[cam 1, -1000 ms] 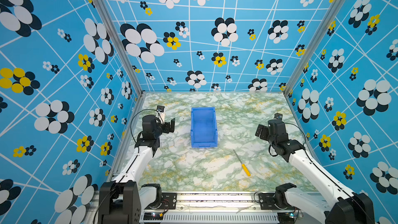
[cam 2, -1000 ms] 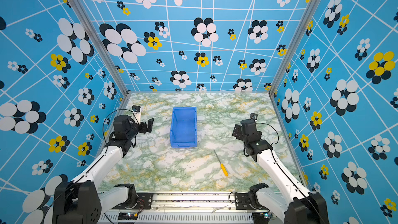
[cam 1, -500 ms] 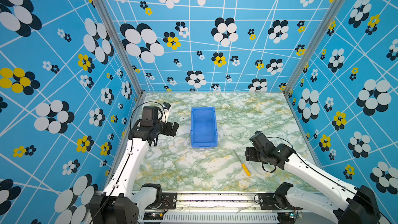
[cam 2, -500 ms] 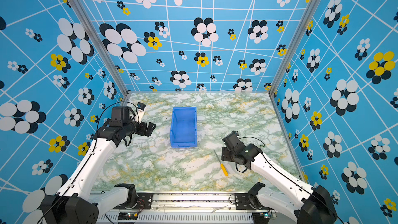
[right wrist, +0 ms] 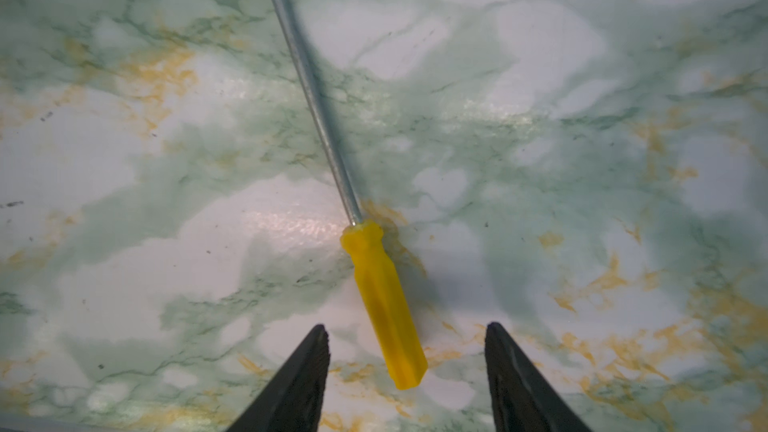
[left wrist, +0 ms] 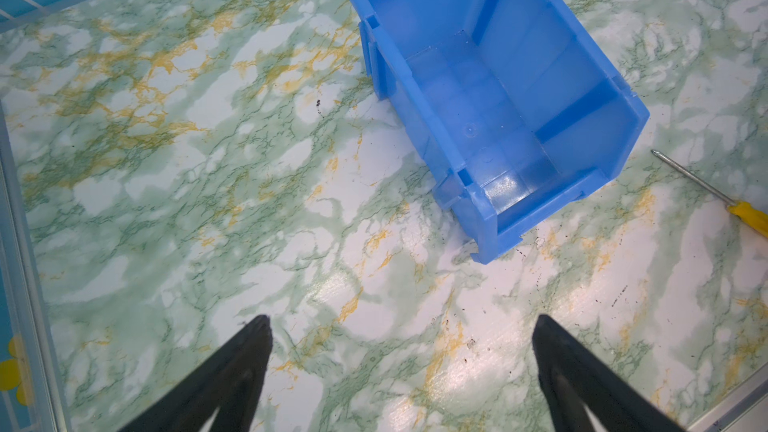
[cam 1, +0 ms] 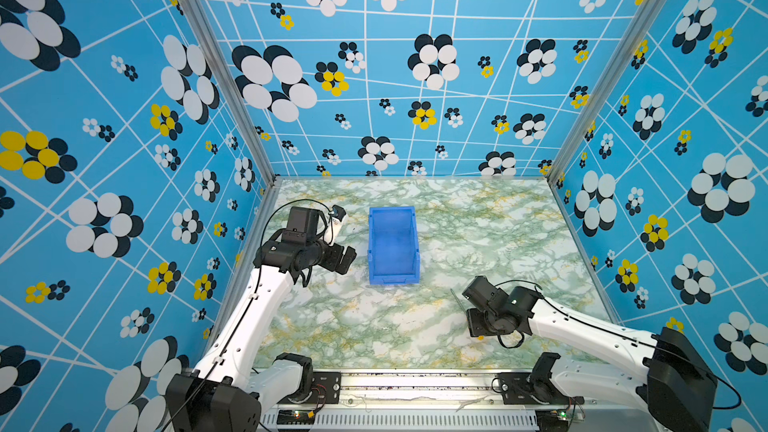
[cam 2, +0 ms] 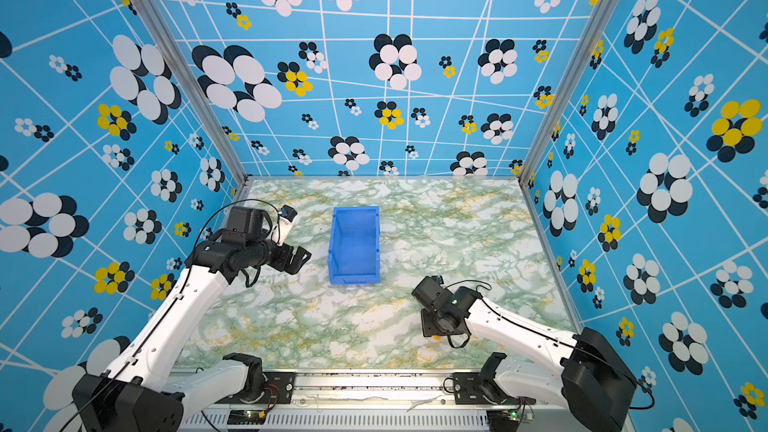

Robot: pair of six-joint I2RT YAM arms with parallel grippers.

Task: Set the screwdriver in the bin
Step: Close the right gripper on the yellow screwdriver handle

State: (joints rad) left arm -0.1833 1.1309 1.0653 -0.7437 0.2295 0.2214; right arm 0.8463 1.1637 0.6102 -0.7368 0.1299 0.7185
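Nearest, on the right side of the marble-patterned table (cam 1: 353, 326), the right gripper (right wrist: 406, 328) is lowered over the screwdriver (right wrist: 338, 168). Its two black fingers (right wrist: 305, 367) stand apart, one on each side of the butt end of the yellow handle, with a gap of bare table on both sides - neither one touches the plastic. The screwdriver lies flat on the table, handle toward the near edge, grey shaft running away to the far left. In both top views the wrist hides most of it; only the thin shaft tip and a speck of yellow show past the arm.

Farther back, near the middle of the table, the bin (cam 1: 392, 218) sits upright with its low cut-out lip facing the near side. Nothing lies inside it. The screwdriver's tip points toward its near right corner but stays clear of it.

Left of the bin, the left gripper (left wrist: 400, 320) hangs above the table - jaws spread wide, holding nothing.
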